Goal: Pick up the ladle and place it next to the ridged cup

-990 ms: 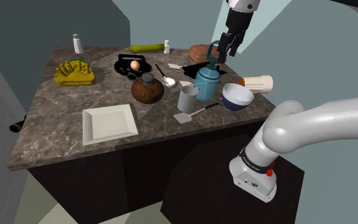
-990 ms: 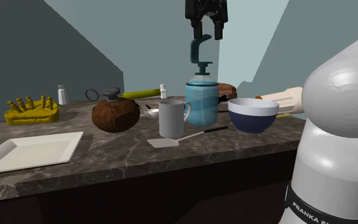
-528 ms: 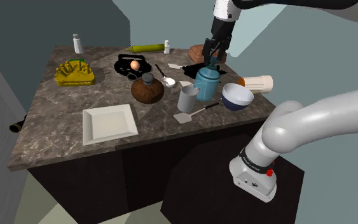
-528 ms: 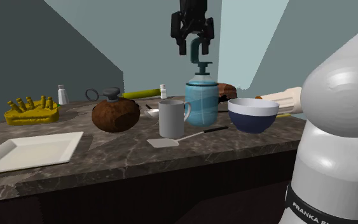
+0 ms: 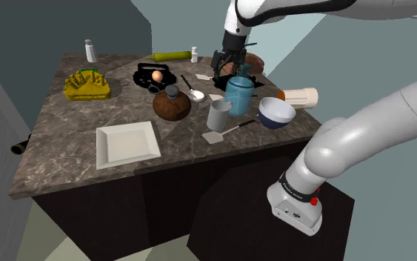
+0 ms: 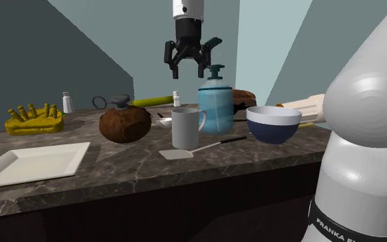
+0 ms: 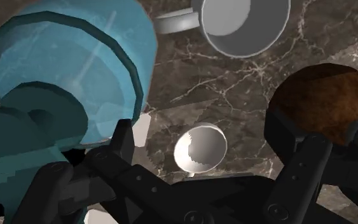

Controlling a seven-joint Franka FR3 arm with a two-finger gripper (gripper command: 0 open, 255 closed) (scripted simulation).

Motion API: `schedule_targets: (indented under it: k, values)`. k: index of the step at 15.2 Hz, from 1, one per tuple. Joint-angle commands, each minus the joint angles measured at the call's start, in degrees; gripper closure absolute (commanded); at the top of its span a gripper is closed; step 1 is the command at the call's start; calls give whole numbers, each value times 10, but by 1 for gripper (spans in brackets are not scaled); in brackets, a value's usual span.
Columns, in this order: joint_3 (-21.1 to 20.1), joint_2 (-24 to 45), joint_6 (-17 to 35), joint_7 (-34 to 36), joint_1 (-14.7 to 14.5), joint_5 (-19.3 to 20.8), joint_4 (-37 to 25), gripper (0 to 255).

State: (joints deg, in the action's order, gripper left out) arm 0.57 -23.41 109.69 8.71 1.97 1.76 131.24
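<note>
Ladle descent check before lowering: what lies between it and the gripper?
Nothing: the wrist view shows the ladle framed by the open gripper, the stretch between bare.

— Where does the ladle lie?
— Look on the table point(image 5: 73, 126): in the shoulder view you'll find the ladle point(image 5: 195, 94) behind the cup point(image 5: 219, 115), with the round pot point(image 5: 172, 104) to its left and the pump bottle point(image 5: 239, 93) to its right.
— And the hand?
— The hand point(image 5: 225, 68) hangs over the ladle, just beside the bottle's pump.
— Around the cup?
— You have the spatula point(image 5: 225, 133) before it, the bowl point(image 5: 275, 113) to its right and the plate point(image 5: 128, 144) well to its left.
</note>
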Motion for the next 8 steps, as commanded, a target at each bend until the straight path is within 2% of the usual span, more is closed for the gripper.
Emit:
schedule_targets:
  k: [1, 8]
  values:
    - [3, 44, 37, 11, 4, -4, -11, 0]
    - [11, 185, 128, 46, 13, -23, -82, 0]
